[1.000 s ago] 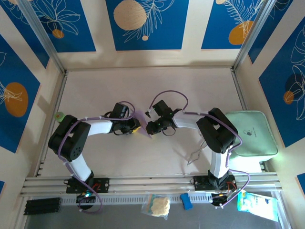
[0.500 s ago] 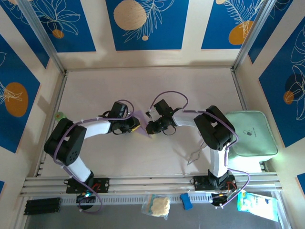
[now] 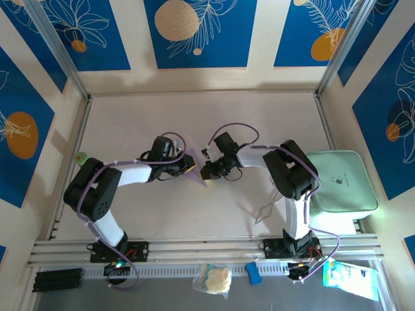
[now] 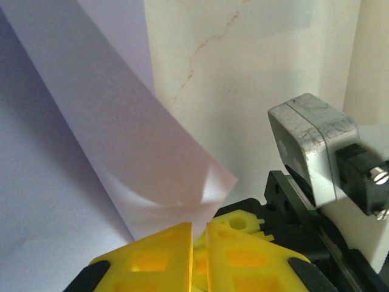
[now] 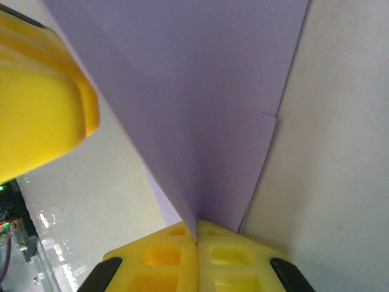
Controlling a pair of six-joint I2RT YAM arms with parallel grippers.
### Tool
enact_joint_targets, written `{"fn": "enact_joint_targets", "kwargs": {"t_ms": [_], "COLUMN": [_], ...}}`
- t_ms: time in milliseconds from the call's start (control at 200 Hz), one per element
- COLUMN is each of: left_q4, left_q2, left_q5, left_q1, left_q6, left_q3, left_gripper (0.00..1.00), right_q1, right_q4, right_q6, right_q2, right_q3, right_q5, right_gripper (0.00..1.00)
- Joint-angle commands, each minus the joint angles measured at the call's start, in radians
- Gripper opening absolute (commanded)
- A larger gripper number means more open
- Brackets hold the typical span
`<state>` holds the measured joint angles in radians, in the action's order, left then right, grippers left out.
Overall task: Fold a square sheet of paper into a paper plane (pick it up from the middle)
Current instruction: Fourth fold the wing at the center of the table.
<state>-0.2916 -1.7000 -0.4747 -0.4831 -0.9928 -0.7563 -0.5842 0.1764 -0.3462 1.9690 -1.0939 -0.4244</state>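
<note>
The square sheet of paper (image 3: 196,166) is lavender, partly folded, and lying on the table at mid-table between the two grippers. My left gripper (image 3: 186,168) meets it from the left. In the left wrist view its yellow fingers (image 4: 152,255) stand almost together, and a curled corner of the sheet (image 4: 127,158) passes behind them. My right gripper (image 3: 206,172) comes from the right. Seen from the right wrist, the right gripper (image 5: 196,228) is shut on a folded edge of the sheet (image 5: 200,97). The paper plane is not formed.
A pale mint-green tray (image 3: 340,181) sits at the table's right edge beside the right arm. A thin wire piece (image 3: 264,210) lies near the right base. A small green object (image 3: 80,157) rests at the left edge. Packets (image 3: 213,278) lie below the front rail.
The left gripper's jaws have narrowed. The left gripper has shifted slightly up and to the right; the right one stays shut.
</note>
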Motion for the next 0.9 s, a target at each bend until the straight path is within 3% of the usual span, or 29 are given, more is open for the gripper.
{"fn": "enact_joint_targets", "kwargs": {"t_ms": [0,895], "left_q4": [-0.069,-0.038], "left_q2": [-0.028,-0.119], "left_q5": [-0.042,0.005], "left_q1": [-0.008,-0.008], "left_q6": [0.006,-0.047], "left_q3": [0.014,-0.032], "left_gripper": [0.14,0.13], "right_q1": [0.012,0.040], "right_q4": [0.026,0.022], "right_q6": [-0.015,-0.036], "right_q2": [0.026,0.053], "right_q3": [-0.017,-0.009], "right_q5": [-0.058,-0.094], "right_gripper": [0.06,0.12]}}
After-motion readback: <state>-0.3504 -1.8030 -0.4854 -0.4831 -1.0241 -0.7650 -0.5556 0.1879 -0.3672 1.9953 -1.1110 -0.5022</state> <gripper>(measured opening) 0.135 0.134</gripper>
